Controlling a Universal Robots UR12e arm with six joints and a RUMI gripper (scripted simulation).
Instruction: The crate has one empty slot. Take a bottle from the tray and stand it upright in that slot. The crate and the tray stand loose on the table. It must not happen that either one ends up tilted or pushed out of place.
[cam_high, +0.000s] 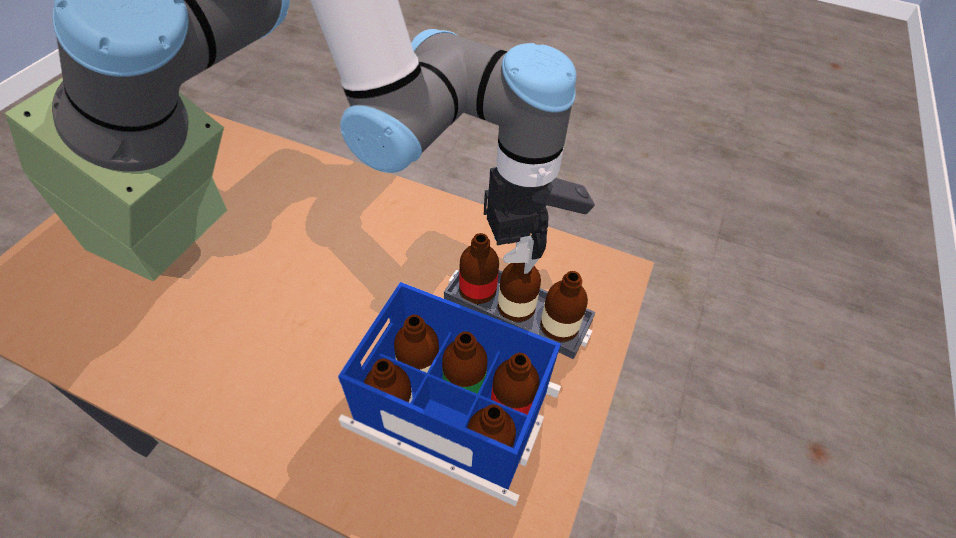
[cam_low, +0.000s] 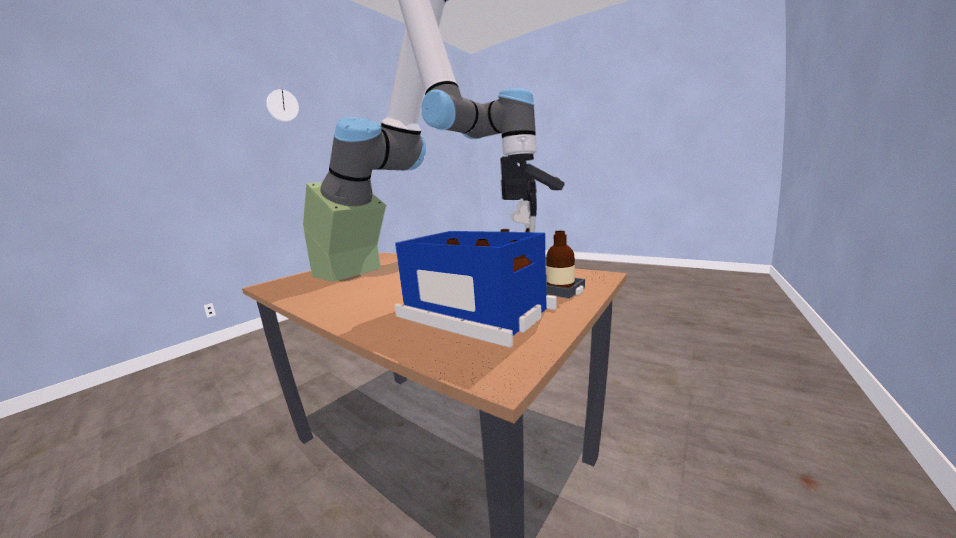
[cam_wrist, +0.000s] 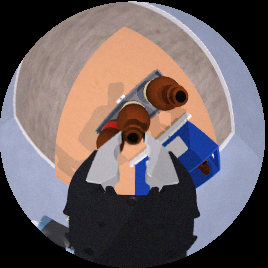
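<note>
A grey tray (cam_high: 523, 322) behind the blue crate (cam_high: 449, 384) holds three brown bottles upright. My gripper (cam_high: 526, 257) is shut on the neck of the middle bottle (cam_high: 518, 291), which has a cream label and stands in the tray. In the wrist view the fingers clamp that bottle's neck (cam_wrist: 133, 122). A red-label bottle (cam_high: 478, 267) stands to its left and another cream-label bottle (cam_high: 564, 306) to its right. The crate holds several bottles; its front middle slot (cam_high: 441, 404) is empty. In the exterior view the gripper (cam_low: 524, 217) hangs just behind the crate (cam_low: 471, 277).
The green robot base (cam_high: 123, 184) stands at the table's far left corner. White rails (cam_high: 427, 461) lie along the crate's front and right sides. The tray sits close to the table's right edge (cam_high: 635, 321).
</note>
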